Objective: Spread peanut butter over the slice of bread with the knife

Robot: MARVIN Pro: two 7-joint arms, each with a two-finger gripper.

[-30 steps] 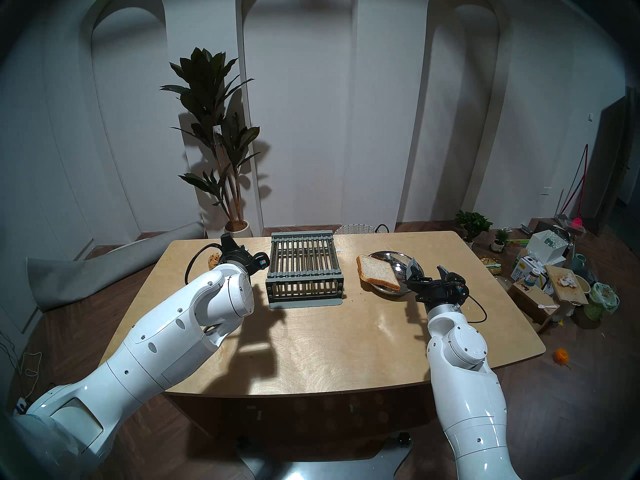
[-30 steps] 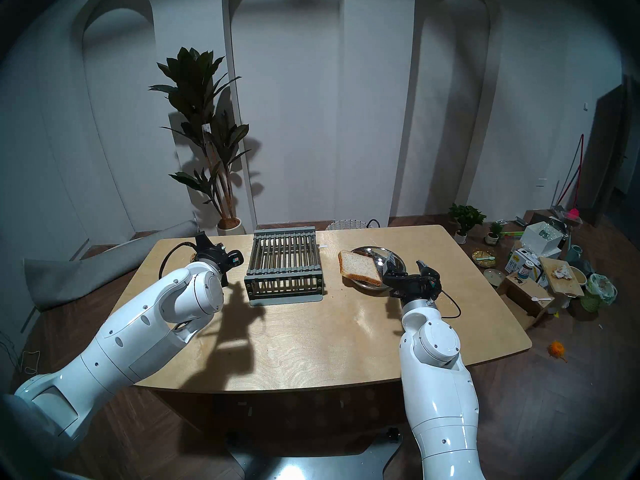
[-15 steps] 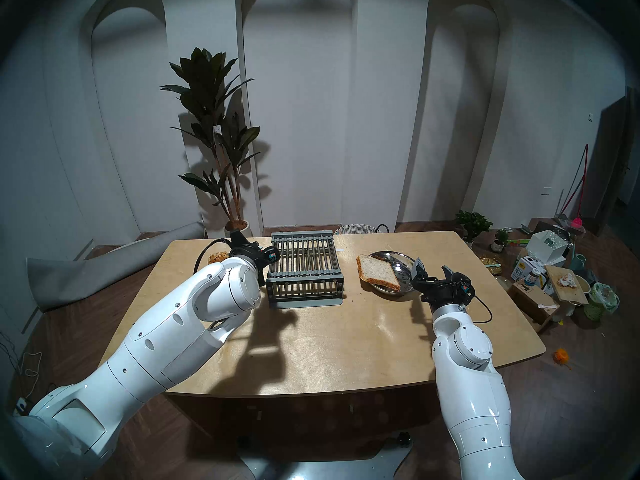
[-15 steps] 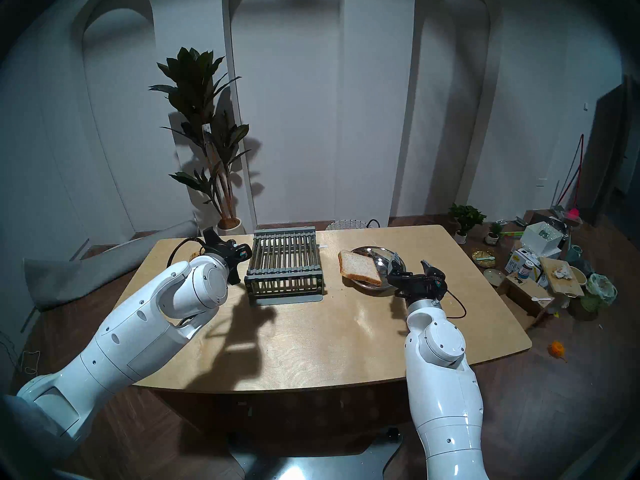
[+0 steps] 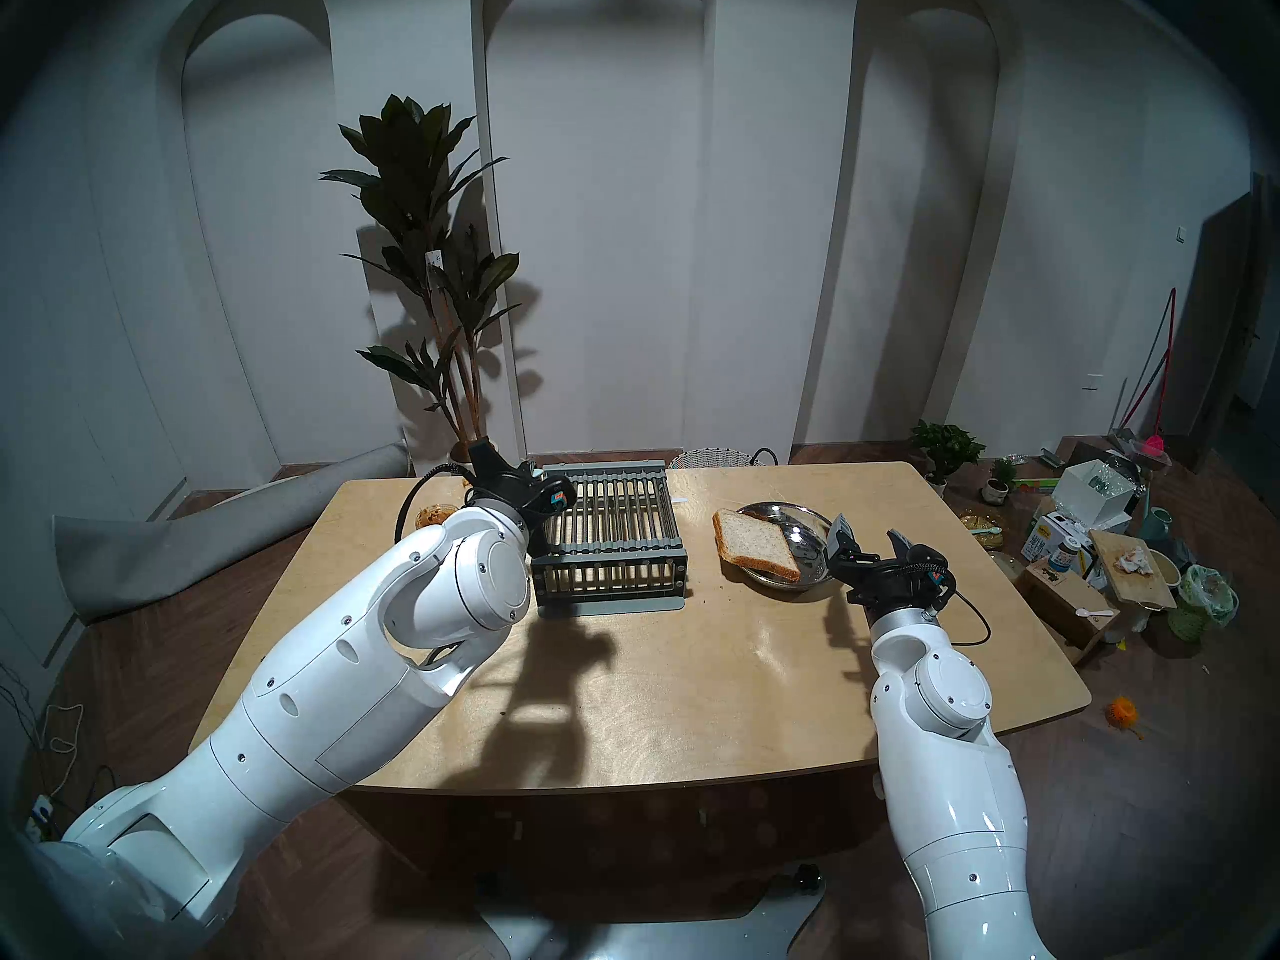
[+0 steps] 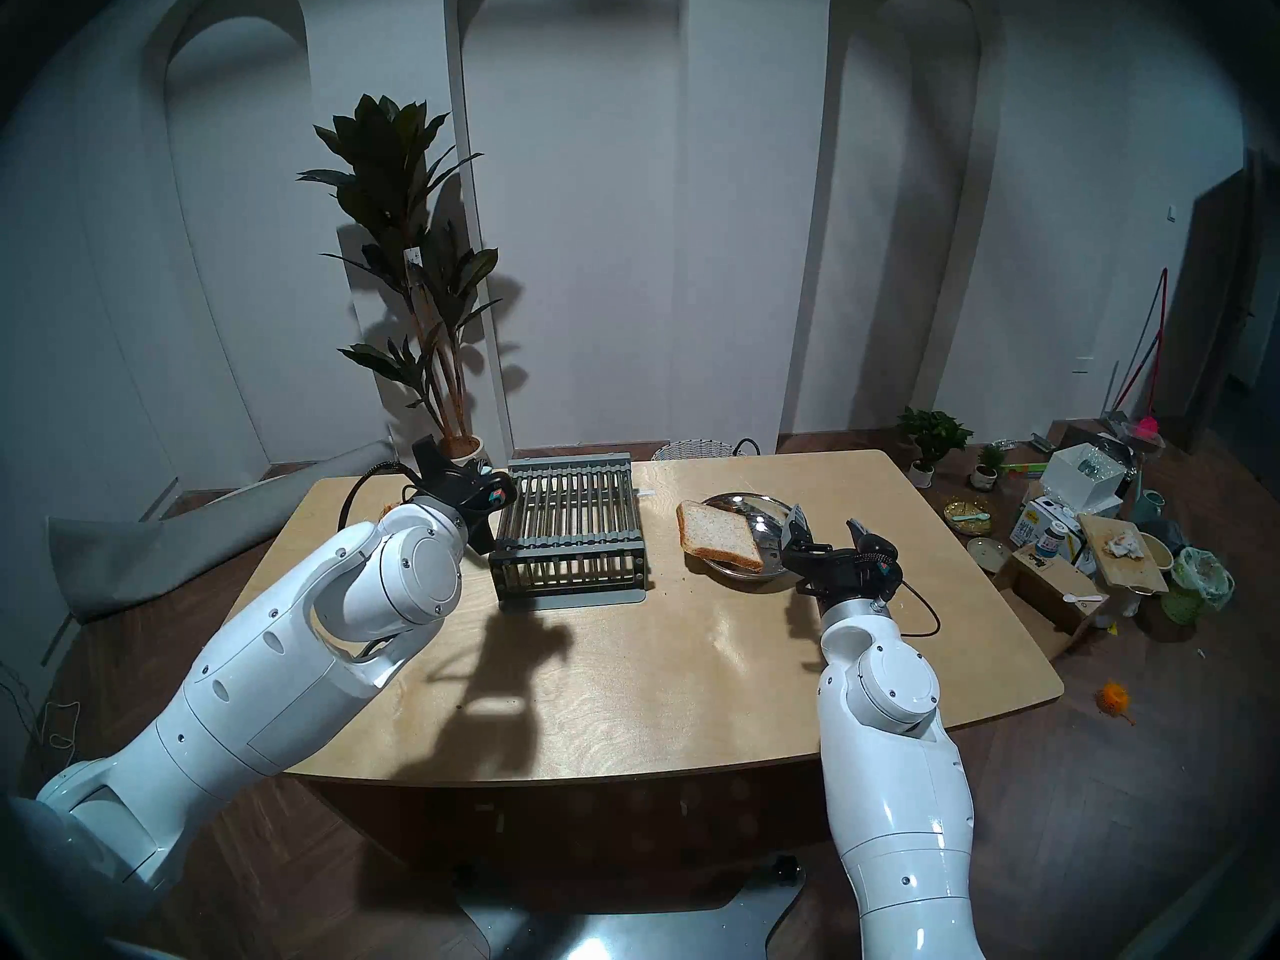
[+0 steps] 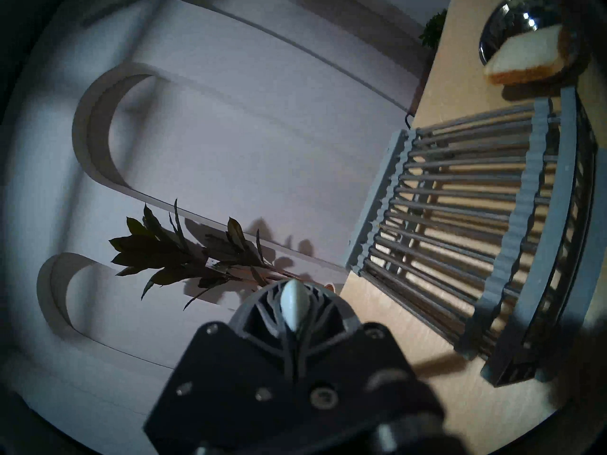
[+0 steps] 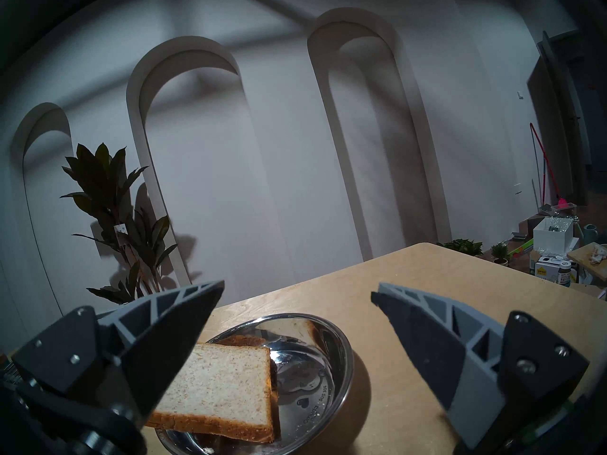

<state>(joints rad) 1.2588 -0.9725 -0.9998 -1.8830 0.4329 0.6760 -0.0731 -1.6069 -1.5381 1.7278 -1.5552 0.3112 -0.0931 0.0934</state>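
The left end effector (image 7: 294, 316) is clamped on the pale blue handle of the knife (image 7: 294, 302); only the rounded handle end shows between the closed fingers in the left wrist view, and the blade is hidden. It is raised above the far left part of the desk (image 5: 658, 674), between the jar of peanut butter (image 5: 433, 515) and the grey rack (image 5: 609, 536).

The step in hand seems to be carrying the knife from the jar to the slice of bread (image 5: 755, 546). To do it well, the arm should pass over the rack, not through it, keep the blade flat so the paste does not fall, and come down gently on the crumb.

The bread leans on the rim of the metal bowl (image 5: 807, 529), tilted, well apart from the left end effector, on the other side of the rack. The right end effector (image 8: 295, 300) stands with its fingers wide apart, empty, just beside the bowl; it could steady the bowl during spreading.
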